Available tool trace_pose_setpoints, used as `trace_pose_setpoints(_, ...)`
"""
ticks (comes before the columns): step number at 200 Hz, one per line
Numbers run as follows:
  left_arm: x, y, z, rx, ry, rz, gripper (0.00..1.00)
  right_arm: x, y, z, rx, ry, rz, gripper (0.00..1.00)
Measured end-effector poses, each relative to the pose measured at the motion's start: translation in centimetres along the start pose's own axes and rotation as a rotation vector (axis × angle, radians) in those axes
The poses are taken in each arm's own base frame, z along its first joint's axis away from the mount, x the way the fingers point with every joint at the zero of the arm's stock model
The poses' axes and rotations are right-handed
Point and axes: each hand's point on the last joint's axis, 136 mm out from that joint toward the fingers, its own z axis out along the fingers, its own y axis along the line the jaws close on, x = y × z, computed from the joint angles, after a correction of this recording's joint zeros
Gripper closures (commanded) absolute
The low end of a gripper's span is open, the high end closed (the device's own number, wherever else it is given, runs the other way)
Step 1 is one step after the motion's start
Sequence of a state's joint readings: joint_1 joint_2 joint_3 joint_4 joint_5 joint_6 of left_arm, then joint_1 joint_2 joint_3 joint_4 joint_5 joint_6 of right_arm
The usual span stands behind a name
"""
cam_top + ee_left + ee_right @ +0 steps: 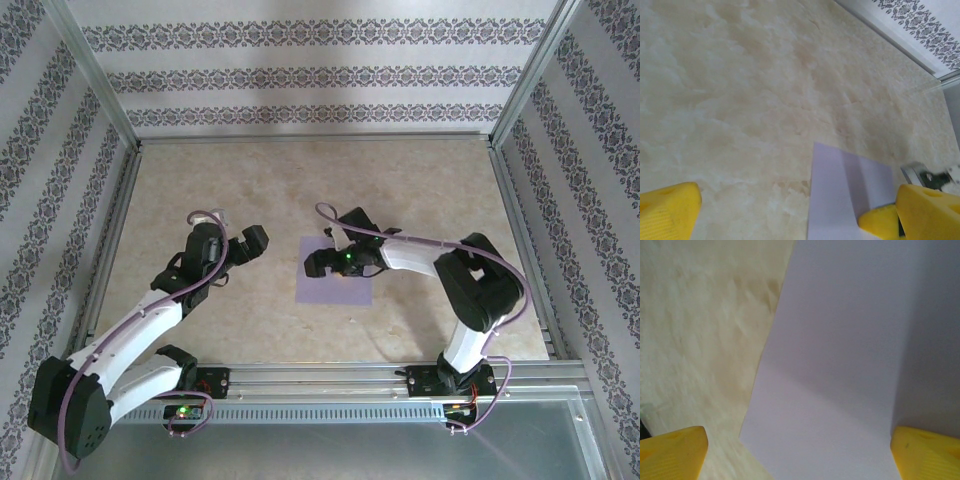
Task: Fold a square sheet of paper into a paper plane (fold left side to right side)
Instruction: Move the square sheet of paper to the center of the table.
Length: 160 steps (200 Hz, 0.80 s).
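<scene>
From above, the left arm (pixel 140 325) slants up and rightward from its base. The left end effector (pixel 250 242) sits over bare counter (pixel 200 180), near the square sheet of paper (pixel 345 285) but apart from it. The right arm (pixel 470 290) bends at the elbow and points left, with the right end effector (pixel 322 263) over the sheet, which lies flat mid-counter. Its dark body hides part of the sheet's upper half.

The left wrist view shows the left end effector (pixel 797 215) gaping wide and empty, its fingers (pixel 667 210) cut off at the bottom corners. The sheet (pixel 840 190) lies ahead to the right. A small yellow tip on it is probably the other arm's finger.

In the right wrist view, the right end effector (pixel 800 455) is spread wide and holds nothing. The sheet (pixel 850 340) lies beneath it, with a faint shaded line across.
</scene>
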<state>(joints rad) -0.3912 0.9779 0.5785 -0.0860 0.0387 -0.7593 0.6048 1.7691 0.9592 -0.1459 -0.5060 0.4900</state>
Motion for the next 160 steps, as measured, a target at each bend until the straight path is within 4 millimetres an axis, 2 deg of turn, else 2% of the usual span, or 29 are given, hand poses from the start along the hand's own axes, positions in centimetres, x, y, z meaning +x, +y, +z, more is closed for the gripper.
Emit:
trace_pose_setpoints(33,-0.1,-0.3,-0.2,-0.004,0.021,0.004,0.0,-2.4,0.9,-0.4,0.014,-0.04,-0.034,0.03)
trace_pose_setpoints(61,0.8,-1.3,0.9,0.024,0.093,0.008,0.09,-4.3,0.7,-3.3,0.084,-0.124,-0.046,0.03)
trace_pose_setpoints(76,2.3,-1.7,1.8,0.033,0.163,0.013,0.14,-5.6,-0.8,-6.1,0.151,-0.193,-0.016,0.02)
trace_pose_setpoints(90,4.3,-2.3,2.8,0.047,0.242,0.02,0.19,-6.9,-3.0,-8.7,0.22,-0.257,0.026,0.02)
trace_pose_setpoints(107,7.0,-3.1,3.7,0.069,0.336,0.026,0.26,-7.4,-6.0,-10.5,0.298,-0.29,0.081,0.02)
trace_pose_setpoints(125,9.8,-4.0,4.7,0.089,0.426,0.019,0.33,-6.4,-8.4,-10.7,0.373,-0.26,0.109,0.02)
trace_pose_setpoints(160,13.7,-6.2,6.1,0.114,0.551,0.038,0.46,-4.9,-10.4,-9.4,0.446,-0.177,0.107,0.02)
